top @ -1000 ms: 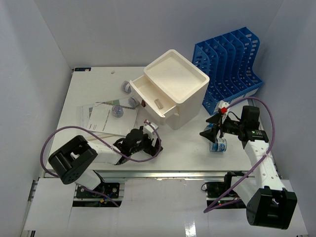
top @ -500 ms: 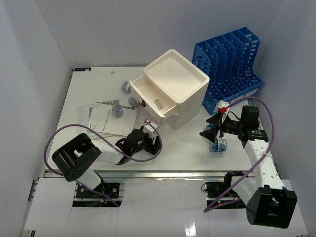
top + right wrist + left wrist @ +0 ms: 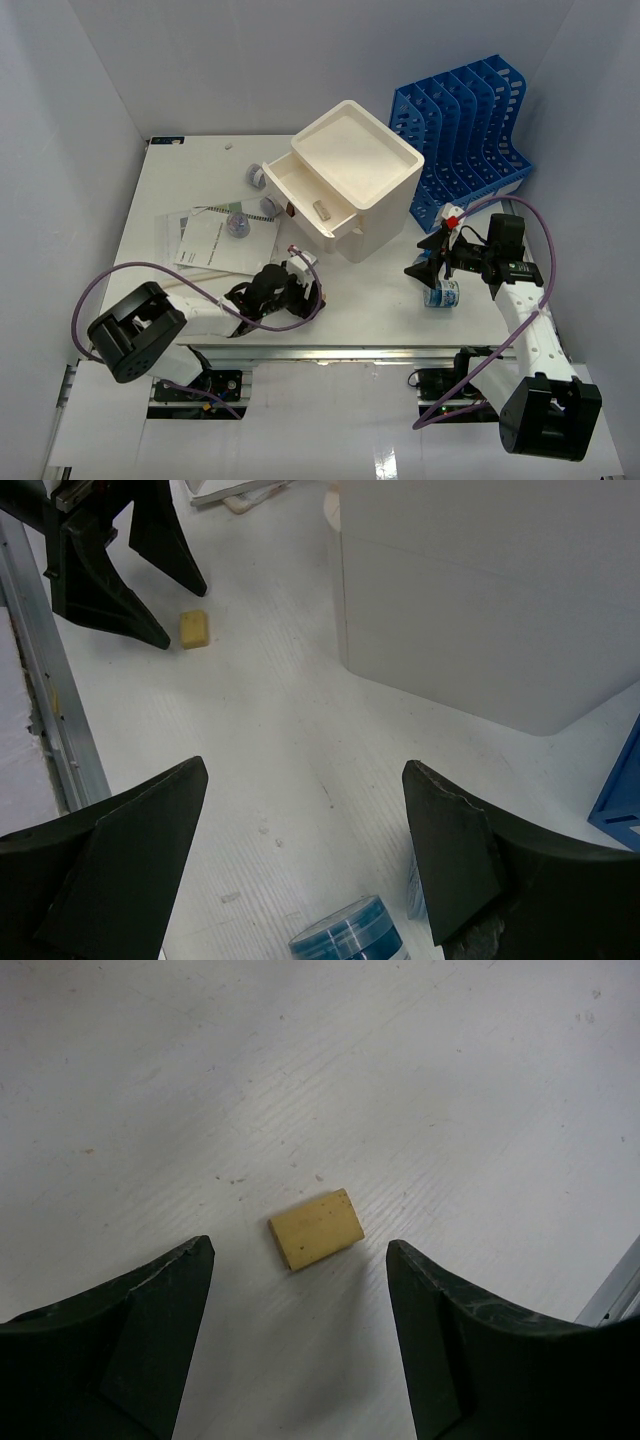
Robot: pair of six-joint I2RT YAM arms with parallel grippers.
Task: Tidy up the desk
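Tidying looks barely begun: the tabletop [image 3: 180, 180], filling mid-frame, carries loose papers [image 3: 215, 240] and an open drawer box [image 3: 345, 180]. Left fingers [image 3: 130, 1330] stand spread, flanking a yellow block [image 3: 315, 1228] untouched. The right fingers [image 3: 110, 850] hang released over a blue roll [image 3: 350, 935].

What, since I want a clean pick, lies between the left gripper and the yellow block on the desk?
Nothing visible. The left gripper hangs open over the yellow block, which lies alone on bare desk between its fingers, touching neither.
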